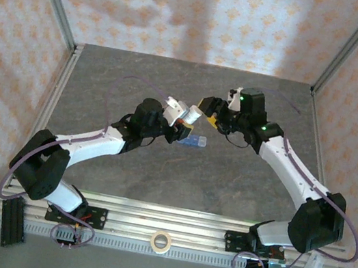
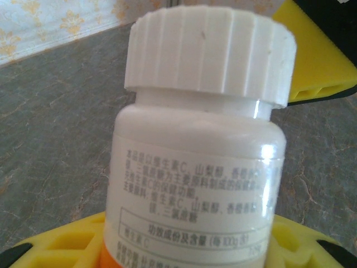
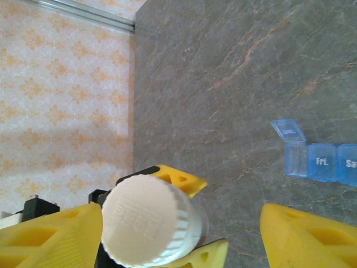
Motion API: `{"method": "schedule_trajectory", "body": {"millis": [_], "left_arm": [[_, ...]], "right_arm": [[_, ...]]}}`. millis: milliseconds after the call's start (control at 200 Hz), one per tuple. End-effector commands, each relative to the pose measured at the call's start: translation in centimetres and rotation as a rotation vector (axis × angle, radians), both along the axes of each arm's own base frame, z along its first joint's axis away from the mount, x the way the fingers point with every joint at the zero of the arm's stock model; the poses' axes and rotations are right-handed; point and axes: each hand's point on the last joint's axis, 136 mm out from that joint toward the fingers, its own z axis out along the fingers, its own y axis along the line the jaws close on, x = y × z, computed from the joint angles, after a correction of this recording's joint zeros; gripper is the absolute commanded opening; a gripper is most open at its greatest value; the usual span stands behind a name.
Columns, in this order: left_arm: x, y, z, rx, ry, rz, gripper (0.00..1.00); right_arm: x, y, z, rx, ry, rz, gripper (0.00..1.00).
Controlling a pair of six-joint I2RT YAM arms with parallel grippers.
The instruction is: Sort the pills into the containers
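White-capped bottle (image 2: 195, 156) clamped in left gripper (image 2: 187, 248). Grey stone-look table (image 3: 234, 67), orange-patterned paper walls (image 3: 56, 84). Right gripper (image 1: 211, 114) jaws wide, cap beside one finger. Blue containers (image 3: 321, 162) flat on table, near both grippers, touching neither, end lid open.

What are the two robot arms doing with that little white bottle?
The left fingers grip a small white plastic bottle, held up over the grey stone-patterned table. The right fingers stand open just short of its ribbed white cap, which is on. Nearby, the translucent blue plastic pill organiser strip lies with one lid flipped open.
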Motion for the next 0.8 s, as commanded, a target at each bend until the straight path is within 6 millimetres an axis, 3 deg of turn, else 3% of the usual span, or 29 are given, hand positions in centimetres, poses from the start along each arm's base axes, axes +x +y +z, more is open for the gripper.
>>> {"method": "schedule_trajectory", "body": {"millis": [0, 375, 651, 796], "left_arm": [[0.5, -0.4, 1.7, 0.002, -0.052, -0.001, 0.0], [0.5, -0.5, 1.7, 0.0, -0.053, -0.003, 0.0], [0.5, -0.6, 2.1, -0.013, -0.058, -0.001, 0.0], [0.4, -0.3, 3.3, -0.073, -0.074, 0.012, 0.0]], "right_arm": [[0.4, 0.7, 1.4, 0.003, -0.028, -0.005, 0.73], [-0.3, 2.1, 0.6, -0.005, -0.014, 0.039, 0.65], [-0.6, 2.0, 0.3, -0.038, -0.057, 0.074, 0.42], [-0.8, 1.6, 0.3, -0.035, -0.174, 0.146, 0.4]]}}
